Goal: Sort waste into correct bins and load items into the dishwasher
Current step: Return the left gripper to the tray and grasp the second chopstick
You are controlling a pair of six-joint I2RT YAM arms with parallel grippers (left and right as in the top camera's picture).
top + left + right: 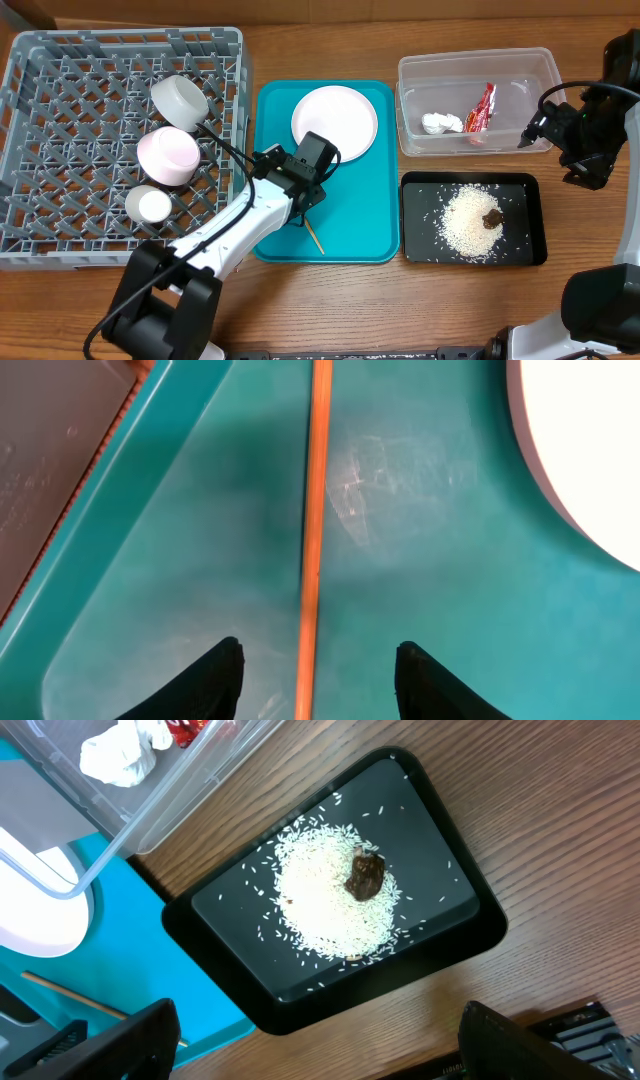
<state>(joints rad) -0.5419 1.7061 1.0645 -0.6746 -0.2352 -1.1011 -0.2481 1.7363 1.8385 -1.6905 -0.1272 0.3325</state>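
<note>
The left gripper hangs low over the teal tray, toward the tray's near left part. Its jaws stand partly apart on either side of a wooden chopstick that lies flat on the tray floor. Neither finger touches the stick, and nothing is held. In the overhead view, one end of the chopstick pokes out from under the gripper toward the tray's near edge. Only one chopstick can be made out.

A round white plate lies in the far half of the teal tray, just beyond the gripper.

The grey dish rack stands against the tray's left side. It holds a white bowl, a pink bowl and a small white cup, all tipped on their sides near the rack edge closest to the tray.

On the tabletop to the tray's right are two containers. By the tray's far right corner, a clear tub holds a red wrapper and a white tissue. By the near right corner, a black tray holds a heap of rice with a brown lump on it.

The right gripper hovers well to the right of the teal tray, above the black tray. Its jaws are wide and empty.
</note>
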